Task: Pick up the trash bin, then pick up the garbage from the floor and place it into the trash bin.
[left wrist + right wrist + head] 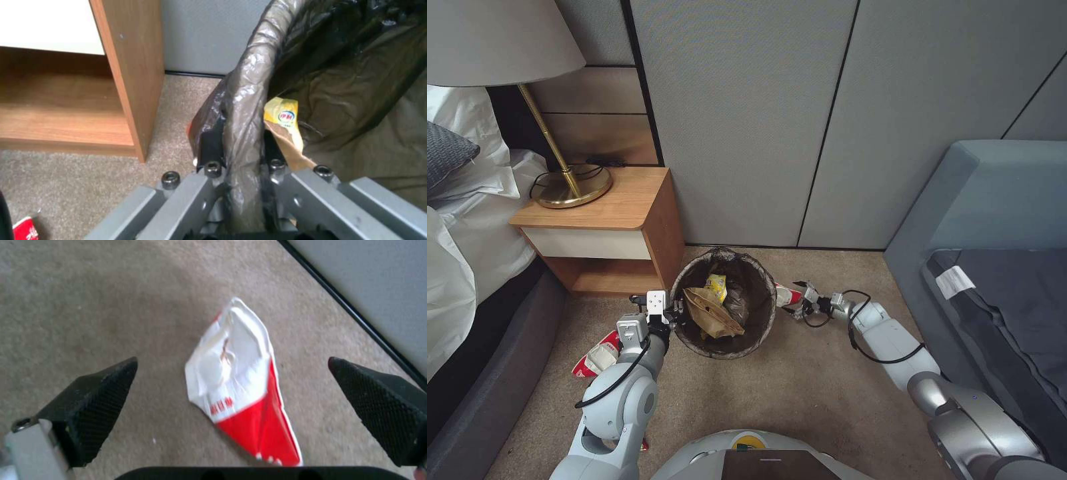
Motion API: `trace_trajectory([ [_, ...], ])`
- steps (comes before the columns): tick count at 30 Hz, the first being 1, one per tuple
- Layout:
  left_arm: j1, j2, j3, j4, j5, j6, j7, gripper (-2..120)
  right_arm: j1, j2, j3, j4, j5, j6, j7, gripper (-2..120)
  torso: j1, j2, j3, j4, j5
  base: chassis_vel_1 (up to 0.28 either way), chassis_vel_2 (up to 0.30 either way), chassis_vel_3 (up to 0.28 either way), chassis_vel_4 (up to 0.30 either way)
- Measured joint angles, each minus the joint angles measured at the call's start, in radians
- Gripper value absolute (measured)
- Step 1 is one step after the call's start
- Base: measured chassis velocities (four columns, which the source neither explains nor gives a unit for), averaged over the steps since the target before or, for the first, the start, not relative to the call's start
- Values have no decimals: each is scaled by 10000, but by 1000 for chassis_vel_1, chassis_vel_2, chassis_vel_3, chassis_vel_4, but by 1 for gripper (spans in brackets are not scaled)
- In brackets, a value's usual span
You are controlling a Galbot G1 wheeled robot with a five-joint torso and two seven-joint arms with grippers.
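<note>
left gripper (240, 173) clamped on trash bin (725, 341) rim; thin liner could slip. right gripper (231, 403) spread wide, empty, above red-and-white wrapper (240, 390). flat wrapper on carpet (89, 306) may slide from fingertips.

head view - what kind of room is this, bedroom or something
Most likely a bedroom, perhaps a hotel room: a bed with white linen, a wooden nightstand with a brass lamp beside it, carpet, and a grey sofa opposite.
</note>
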Motion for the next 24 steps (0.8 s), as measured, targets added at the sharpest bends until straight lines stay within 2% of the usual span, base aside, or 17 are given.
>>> trace_trajectory([
  [24, 57, 5, 4, 1, 13, -5, -7, 0, 318, 648, -11, -838, 145, -131, 639, 100, 0, 0, 0, 1, -1, 0, 0, 0, 0],
])
